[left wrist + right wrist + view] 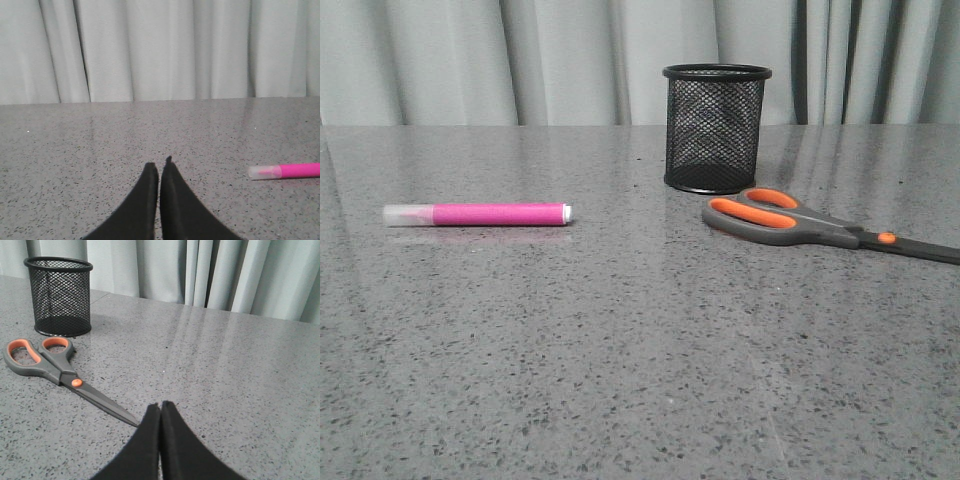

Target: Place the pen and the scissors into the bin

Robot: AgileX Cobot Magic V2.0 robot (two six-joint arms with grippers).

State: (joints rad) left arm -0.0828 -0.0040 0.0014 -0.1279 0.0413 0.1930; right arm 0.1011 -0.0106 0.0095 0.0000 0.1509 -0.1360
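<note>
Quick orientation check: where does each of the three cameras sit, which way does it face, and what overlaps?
Front view: low, facing forward over the table; shows pen, bin, scissors; no robot parts.
Left wrist view: on the left arm, facing the curtain; shut left claw, pen's capped end.
Right wrist view: on the right arm; shut right claw, scissors, bin.
Shared: front and left wrist views share the pen; front and right wrist views share scissors and bin.
</note>
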